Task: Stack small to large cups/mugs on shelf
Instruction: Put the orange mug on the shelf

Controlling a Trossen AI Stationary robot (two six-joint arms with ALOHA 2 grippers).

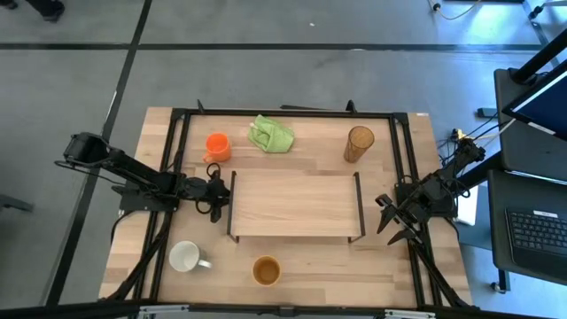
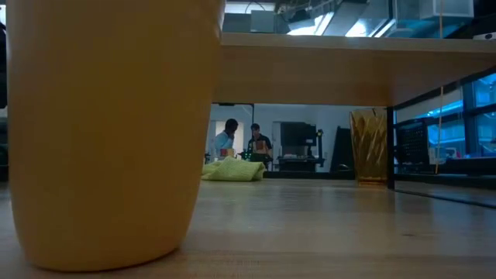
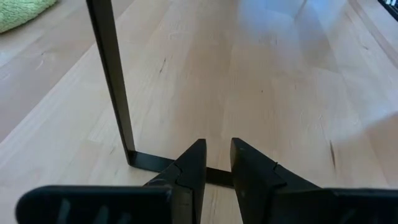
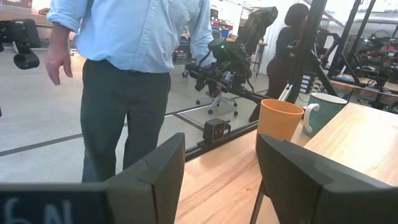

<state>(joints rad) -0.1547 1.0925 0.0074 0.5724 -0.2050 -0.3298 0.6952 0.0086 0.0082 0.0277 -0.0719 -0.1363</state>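
The shelf (image 1: 292, 204), a light board with black end frames, stands mid-table. Behind it stand the orange mug (image 1: 218, 146) and the amber tumbler (image 1: 359, 143). In front of it stand the green mug (image 1: 186, 257) and the tan-brown cup (image 1: 266, 270). All four rest upright on their bases. My left gripper (image 1: 221, 197) is at the shelf's left end, tipped down. Its fingers (image 3: 216, 165) are narrowly open with nothing between them, just short of the frame's bottom bar (image 3: 146, 160). My right gripper (image 1: 390, 229) waits half open (image 4: 217, 180) off the shelf's right end.
A green cloth (image 1: 270, 135) lies crumpled at the far side, between the orange mug and the tumbler. A black rail frame (image 1: 177, 159) runs around the tabletop. A person (image 4: 130, 74) stands on the floor beyond the table's near edge, seen in the right wrist view.
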